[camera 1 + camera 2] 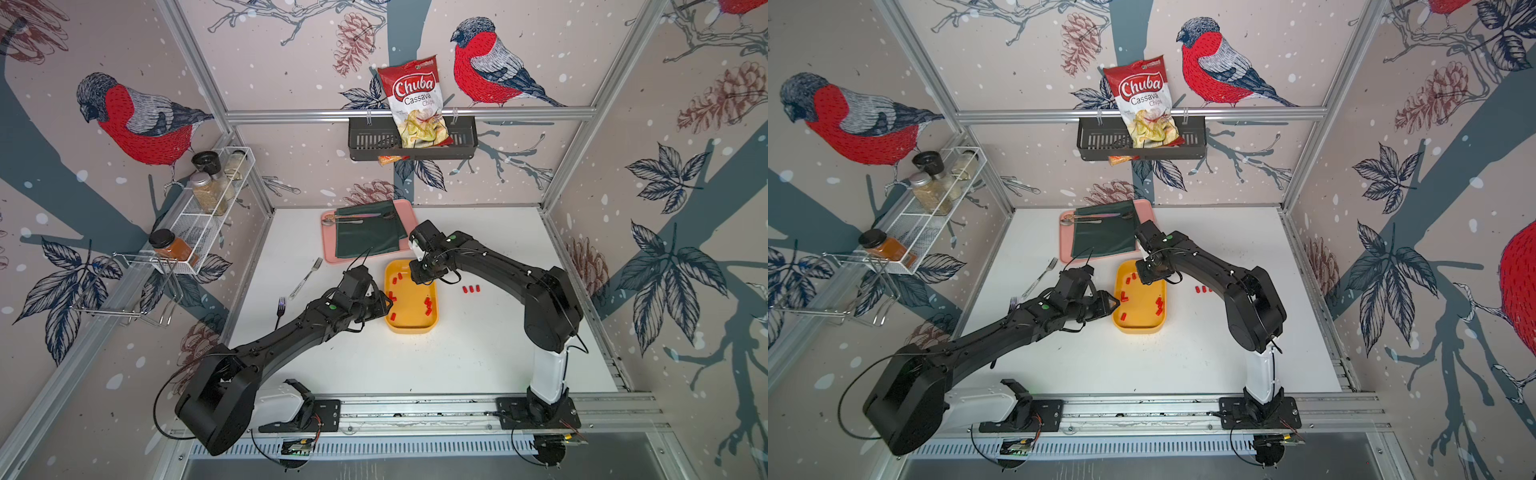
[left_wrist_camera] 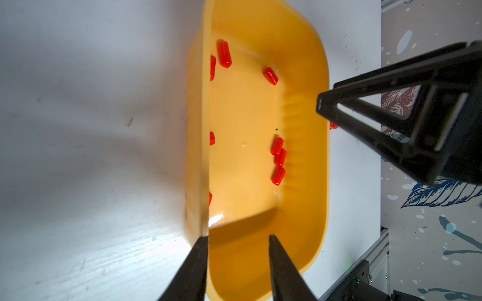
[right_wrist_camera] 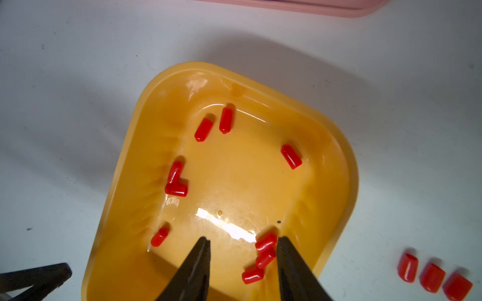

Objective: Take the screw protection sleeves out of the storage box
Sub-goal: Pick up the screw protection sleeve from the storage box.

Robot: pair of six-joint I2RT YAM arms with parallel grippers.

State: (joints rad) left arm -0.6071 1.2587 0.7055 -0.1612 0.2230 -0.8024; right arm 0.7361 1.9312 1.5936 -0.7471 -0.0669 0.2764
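Note:
The yellow-orange storage box (image 1: 411, 329) (image 1: 1138, 330) sits mid-table with several red screw protection sleeves (image 1: 428, 305) (image 3: 203, 129) lying in it. Three more sleeves (image 1: 471, 289) (image 3: 433, 276) lie in a row on the table to its right. My right gripper (image 1: 424, 272) (image 3: 243, 238) hangs open over the box's far end, and a cluster of three sleeves (image 3: 266, 242) lies on the box floor, well below the level of its fingers. At the box's left side my left gripper (image 1: 384, 307) (image 2: 238, 236) is open, one fingertip at the rim (image 2: 202, 182), the other inside the box.
Behind the box is a pink tray (image 1: 330, 255) carrying a green cloth and cutlery. Two forks (image 1: 306, 276) (image 1: 280, 309) lie on the table to the left. A black basket (image 1: 411, 139) with a chips bag hangs on the back wall, and a spice rack (image 1: 208, 216) on the left wall.

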